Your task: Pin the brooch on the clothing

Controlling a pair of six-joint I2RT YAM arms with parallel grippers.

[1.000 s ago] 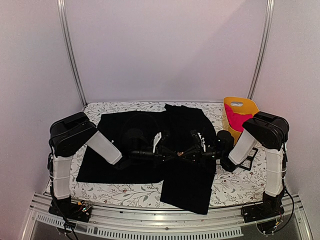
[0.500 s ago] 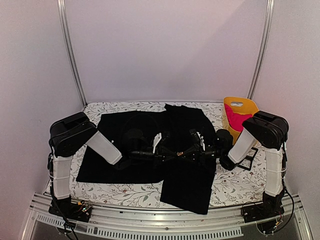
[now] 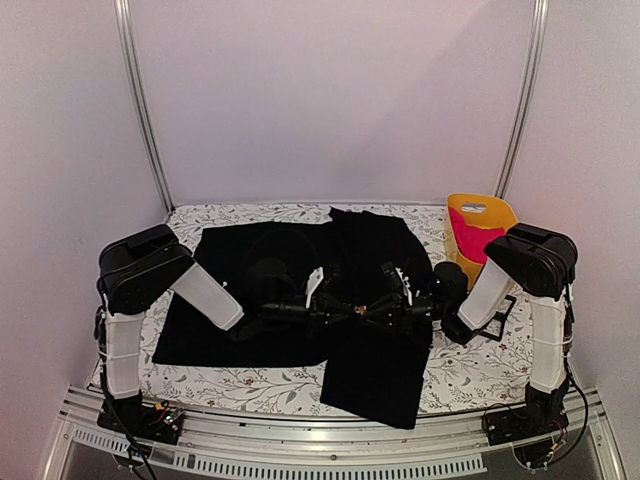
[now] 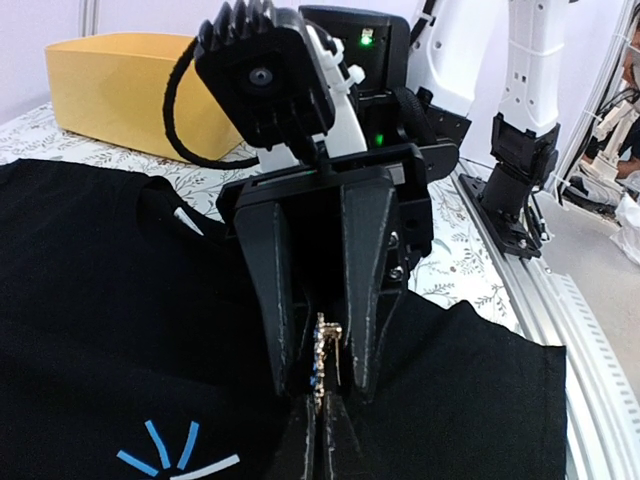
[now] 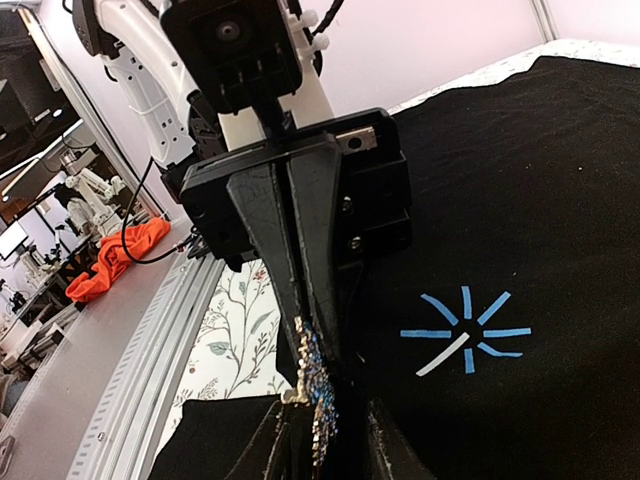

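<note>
The black shirt [image 3: 250, 250] lies spread on the table, its light-blue star print [image 4: 178, 455] beside the grippers; the print also shows in the right wrist view [image 5: 465, 335]. Both grippers meet tip to tip just above the shirt's middle. My left gripper [image 4: 320, 405] is shut on the small silvery-gold brooch [image 4: 325, 355], holding it on edge. My right gripper [image 5: 328, 412] faces it, jaws parted, one on each side of the brooch [image 5: 318, 375], with a gap on both sides. From above the brooch [image 3: 362, 309] is a tiny glint between the two grippers.
A yellow bin [image 3: 480, 225] holding a pink garment [image 3: 470, 245] stands at the back right, behind the right arm. A small black square frame [image 3: 495, 325] lies by the right arm. The floral tablecloth [image 3: 470, 375] shows around the shirt.
The right wrist has barely moved. Both grippers stay together at the brooch over the shirt.
</note>
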